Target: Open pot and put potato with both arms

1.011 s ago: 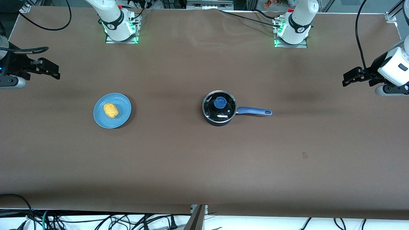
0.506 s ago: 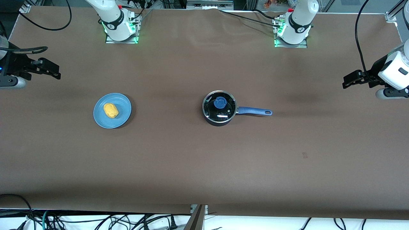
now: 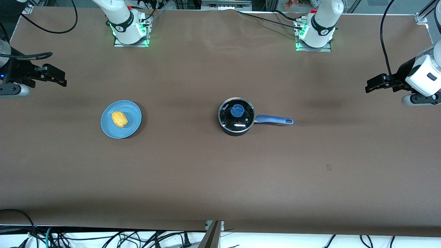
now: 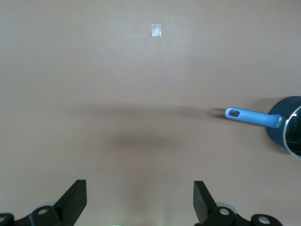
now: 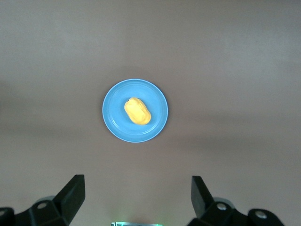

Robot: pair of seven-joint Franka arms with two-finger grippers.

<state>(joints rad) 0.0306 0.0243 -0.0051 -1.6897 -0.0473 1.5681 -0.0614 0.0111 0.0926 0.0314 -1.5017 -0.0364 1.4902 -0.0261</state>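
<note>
- Brown paper covers the whole table (image 3: 213, 179), with both arm bases bolted along its edge farthest from the front camera and cables trailing off its corners
- Two white arms are seen raised over the table's two ends; the left gripper (image 3: 373, 85) hangs over the left arm's end and the right gripper (image 3: 57, 76) over the right arm's end, both with fingers spread wide and nothing held
- A black pot (image 3: 237, 117) sits near the table's middle, its glass lid (image 3: 237, 115) closed over it and its blue handle (image 3: 274, 120) pointing toward the left arm's end
- A light-blue plate (image 3: 131, 127) lies toward the right arm's end, well apart from the pot
- The potato (image 3: 119, 119) rests on the plate, roughly at its centre
- The blue knob (image 3: 237, 110) is the smallest target, at the lid's centre
- The step in hand is judged to be the approach: the left gripper is best brought straight down over the knob and closed squarely on it so the lid lifts level, while the right gripper is lowered across the potato's narrow width
- Only part of the pot is caught at the edge of the left wrist view, so the knob is not shown there; the pot's inside is masked by glare on the lid; both arms are cut off by the front view's edges
</note>
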